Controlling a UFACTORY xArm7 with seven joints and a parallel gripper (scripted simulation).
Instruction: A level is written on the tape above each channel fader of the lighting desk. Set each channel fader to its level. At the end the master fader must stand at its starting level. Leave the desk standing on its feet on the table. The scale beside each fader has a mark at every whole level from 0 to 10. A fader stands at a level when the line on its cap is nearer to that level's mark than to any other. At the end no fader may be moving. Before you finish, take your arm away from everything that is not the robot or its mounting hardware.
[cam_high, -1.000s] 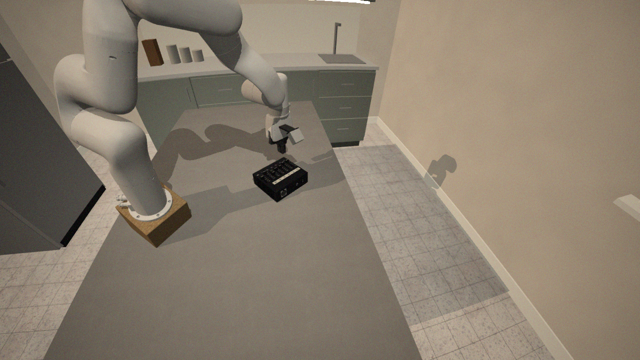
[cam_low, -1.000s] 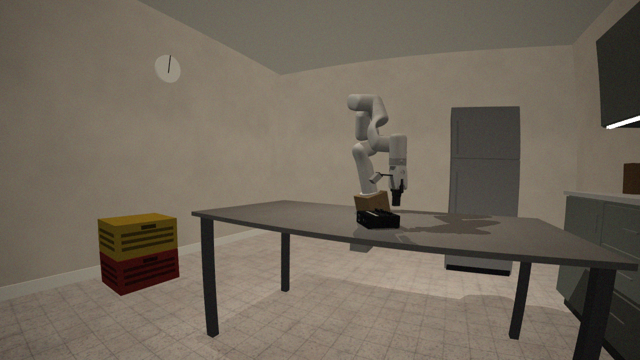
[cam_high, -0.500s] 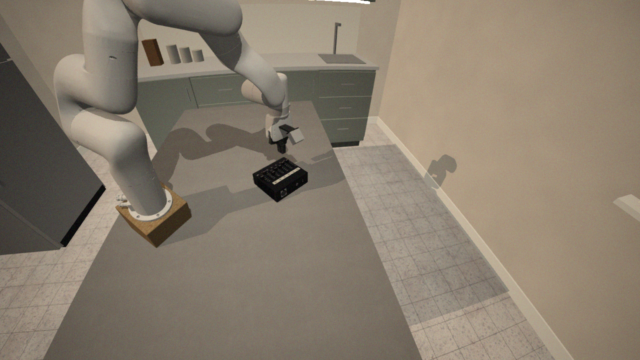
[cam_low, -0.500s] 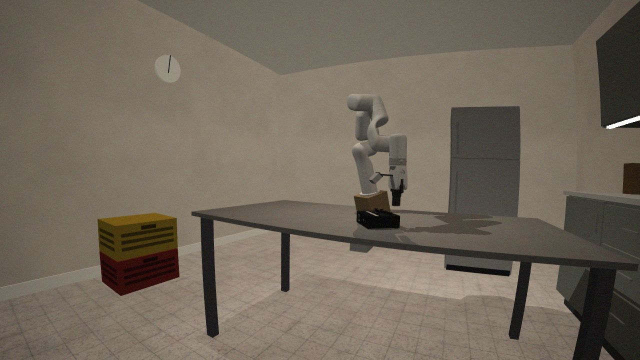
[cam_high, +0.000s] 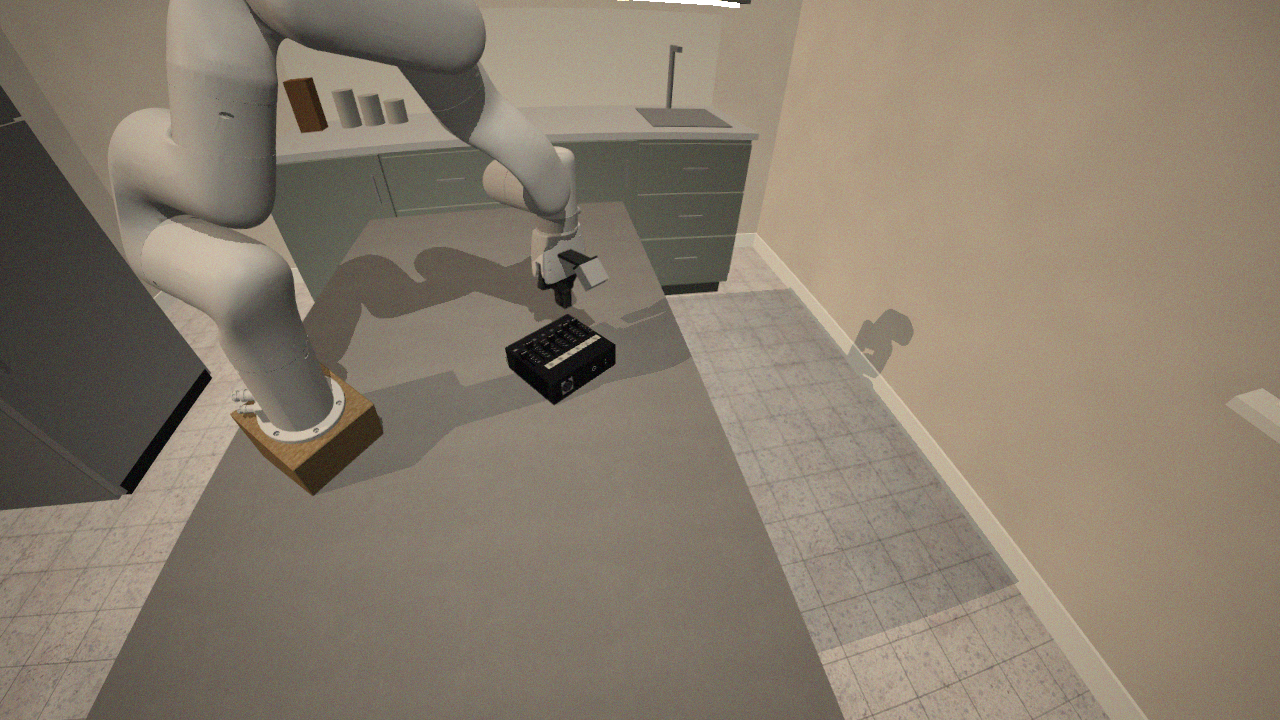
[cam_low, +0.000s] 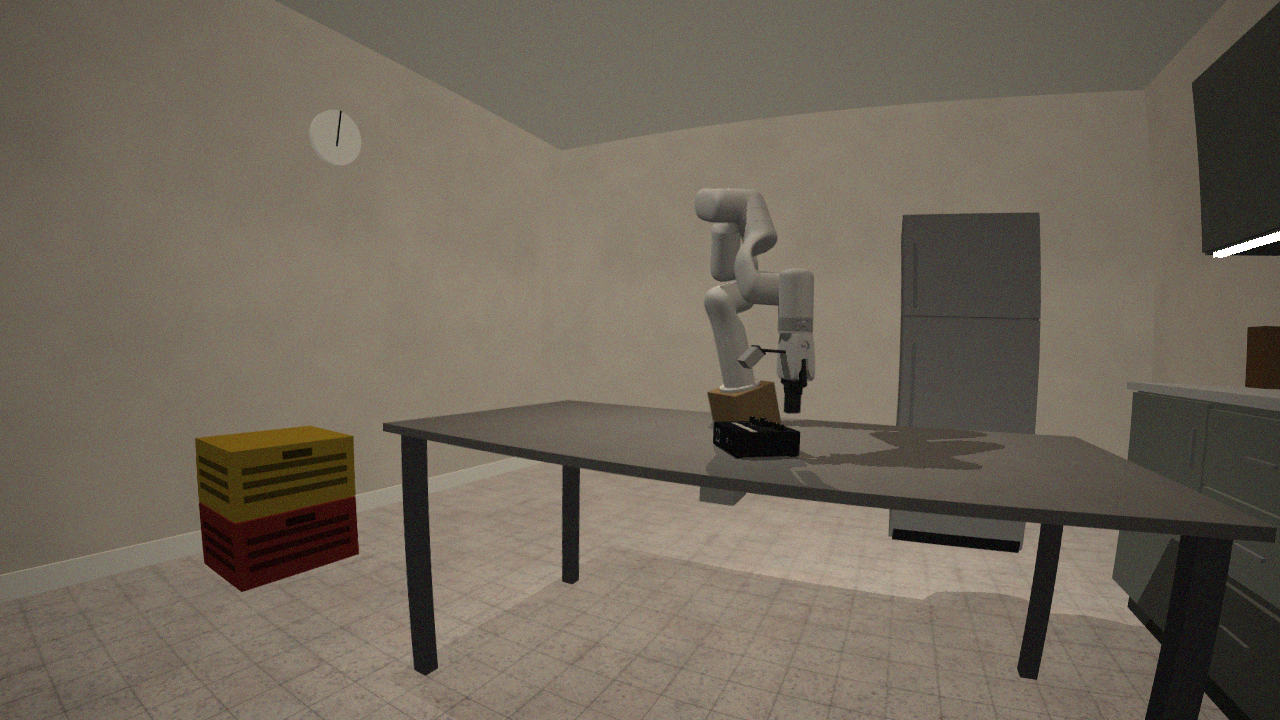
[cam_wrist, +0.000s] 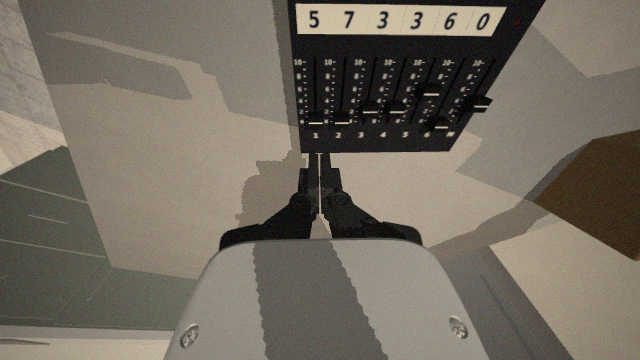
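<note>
Your jaws are pressed shut on nothing at centre frame in the wrist view, just below the lighting desk (cam_wrist: 390, 142) standing on the worktop (cam_high: 465, 537) at upper centre: of seven faders, channels 3 to 6 look set, while 1 (cam_wrist: 315, 120) and 2 (cam_wrist: 342, 120) sit low.

My hand (cam_high: 563, 295) hangs fingers-down over the bench (cam_high: 465, 555), closed on nothing, just beyond the far edge of the lighting desk (cam_high: 563, 359) and above it. The black desk sits flat on the bench, turned at an angle, its pale tape strip (cam_high: 572, 350) running across the top panel; the fader caps are too small to read from here. My arm rises from a wooden base block (cam_high: 344, 456) near the bench's left edge.
</note>
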